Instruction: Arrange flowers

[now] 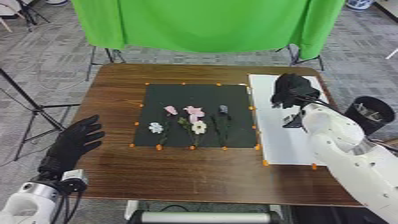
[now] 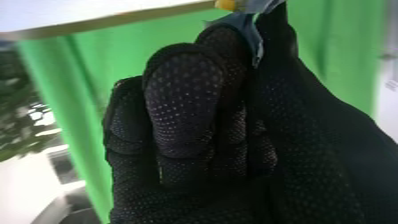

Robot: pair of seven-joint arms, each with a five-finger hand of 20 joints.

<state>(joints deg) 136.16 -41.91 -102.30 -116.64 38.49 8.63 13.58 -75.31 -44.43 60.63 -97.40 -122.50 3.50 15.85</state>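
At 8 o'clock of the table, left hand has its fingers released and spread, w/ nothing in it. It seems to me no danger, if it remains so.

On the dark mat, white flower is at 8 o'clock, pink bud at 10, pink blossom near centre, cream flower at 6, dark purplish flower at 2. The stems lie close, so a low pass of glove may drag several together, b/c fabric can catch them.

Right hand is over white sheet, at 2 o'clock from mat. Its fingers are grasping, it appears, a blue-grey piece w/ thumb and fingertip; what piece it is, I cannot tell. Such a small pinch could let it turn or slip, prob. if thumb loosens. The arm's own dark camera mount is at 3 o'clock, below the wrist; poss. the forearm would push it into the sheet if lowered too early
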